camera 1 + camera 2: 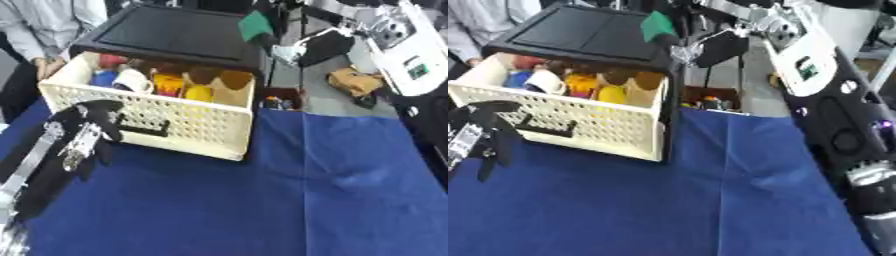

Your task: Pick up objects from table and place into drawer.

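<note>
Left eye view: my left hand (83,132) is held roughly level, relaxed and empty, just near the cream drawer (175,125), already filled with cups and toys; I'm judging a handle push comes next.

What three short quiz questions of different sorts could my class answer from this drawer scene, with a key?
1. True or false: the cream drawer is pulled open.
2. Which hand is at the drawer's front? A) left hand B) right hand
3. Fill in: the cloth on the table is ____.

Key: 1 true; items, a white mug among them, show inside. 2 A; it is beside the black handle. 3 blue.
</note>
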Controlling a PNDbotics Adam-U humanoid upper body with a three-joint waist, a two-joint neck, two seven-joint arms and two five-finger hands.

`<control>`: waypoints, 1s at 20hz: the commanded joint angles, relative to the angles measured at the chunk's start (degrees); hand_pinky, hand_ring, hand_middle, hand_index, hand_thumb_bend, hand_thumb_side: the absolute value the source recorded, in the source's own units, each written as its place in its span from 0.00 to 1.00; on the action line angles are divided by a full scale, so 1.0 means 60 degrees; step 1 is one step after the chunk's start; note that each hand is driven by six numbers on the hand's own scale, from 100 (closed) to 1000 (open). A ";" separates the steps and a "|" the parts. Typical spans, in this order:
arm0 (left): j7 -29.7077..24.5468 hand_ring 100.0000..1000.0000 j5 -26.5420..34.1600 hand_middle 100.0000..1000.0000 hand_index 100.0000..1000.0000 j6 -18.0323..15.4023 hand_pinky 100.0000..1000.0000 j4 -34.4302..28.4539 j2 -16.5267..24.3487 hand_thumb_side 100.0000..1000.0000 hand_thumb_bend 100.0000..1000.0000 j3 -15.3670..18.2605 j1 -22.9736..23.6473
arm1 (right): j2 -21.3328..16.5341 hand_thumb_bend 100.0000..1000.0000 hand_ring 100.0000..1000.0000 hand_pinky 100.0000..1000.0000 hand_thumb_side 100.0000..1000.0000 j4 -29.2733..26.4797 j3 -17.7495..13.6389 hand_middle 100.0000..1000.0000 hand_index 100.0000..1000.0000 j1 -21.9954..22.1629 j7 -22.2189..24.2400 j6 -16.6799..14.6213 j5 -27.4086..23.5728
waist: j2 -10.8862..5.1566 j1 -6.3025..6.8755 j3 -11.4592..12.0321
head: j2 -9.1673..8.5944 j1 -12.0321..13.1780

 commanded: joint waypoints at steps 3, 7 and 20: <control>-0.0026 0.31 0.0055 0.46 0.81 -0.0045 0.09 -0.0126 -0.0007 0.94 0.00 -0.0022 -0.0226 | 0.0322 0.00 0.62 0.40 0.40 0.0241 -0.0272 0.32 0.50 -0.0330 0.1596 -0.1775 0.0444 | -0.0301 0.0032 0.0158 | -0.0318 -0.0063; -0.0036 0.32 0.0061 0.46 0.81 -0.0053 0.09 -0.0126 -0.0039 0.94 0.00 -0.0029 -0.0251 | 0.0559 0.00 0.62 0.40 0.41 0.0497 -0.0246 0.32 0.50 -0.0258 0.1460 -0.1704 0.0805 | -0.0263 0.0036 0.0237 | -0.0332 -0.0109; -0.0068 0.32 0.0051 0.46 0.81 -0.0068 0.09 -0.0126 -0.0072 0.94 0.00 -0.0030 -0.0268 | 0.0723 0.00 0.61 0.39 0.42 0.1243 -0.0303 0.31 0.50 -0.0012 0.0862 -0.1621 0.1980 | -0.0117 0.0051 0.0272 | -0.0325 -0.0116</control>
